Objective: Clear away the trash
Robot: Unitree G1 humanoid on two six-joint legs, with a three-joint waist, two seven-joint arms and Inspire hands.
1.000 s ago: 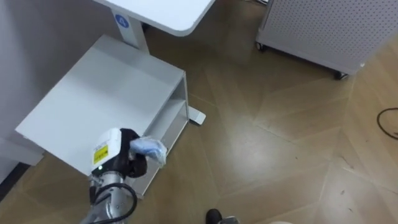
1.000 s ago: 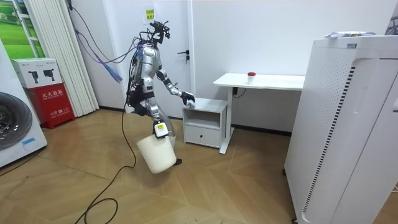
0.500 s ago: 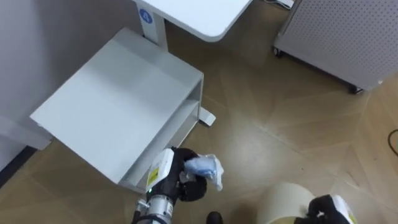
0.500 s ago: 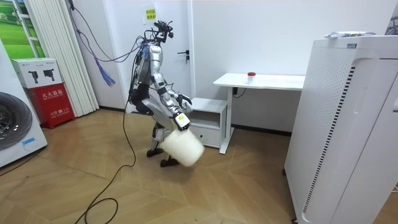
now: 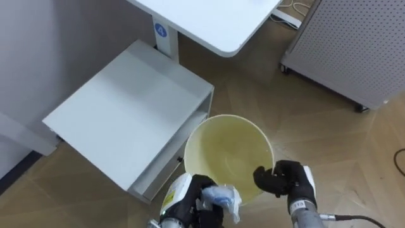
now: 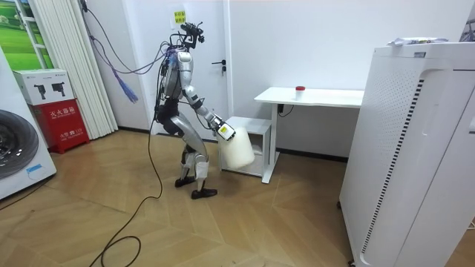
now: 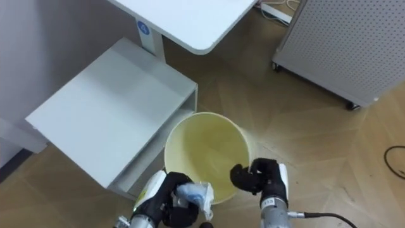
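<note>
A: Step?
B: Drop stage: left hand point(image 5: 192, 201) clenched on crumpled white-blue wad of garbage point(image 5: 223, 196), beside pale yellow round bucket point(image 5: 221, 155); right hand point(image 5: 286, 181) grips its rim.
A: Next?
B: Likely carry wad over the mouth, release.

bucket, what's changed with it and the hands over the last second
The right hand swung the bucket up from beside the robot's legs to in front of it, next to the cabinet, its mouth beside the left hand. The left hand kept its grip on the crumpled wad. The cabinet and desk stayed put.
</note>
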